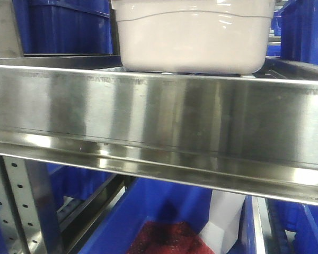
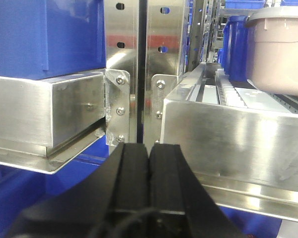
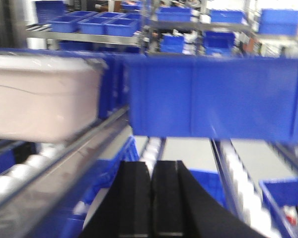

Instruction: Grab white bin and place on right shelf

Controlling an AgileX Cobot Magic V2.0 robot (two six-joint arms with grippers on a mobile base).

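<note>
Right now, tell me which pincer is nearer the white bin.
Right, seemingly. The right pincer sits shut, below and to the right of the white bin, which looms large in its view. The left pincer sits shut, below and left of it. Neither touches it.

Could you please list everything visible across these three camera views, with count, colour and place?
white bin: one, whitish-pink, on the steel shelf, upper centre of the front view.
right shelf: one, shiny steel, broad front rail across the front view.
blue bins: several, blue, on the racks around and below.
perforated uprights: two, steel, between the racks in the left wrist view.
left gripper: one, black, jaws together, empty.
right gripper: one, black, jaws together, empty.
</note>
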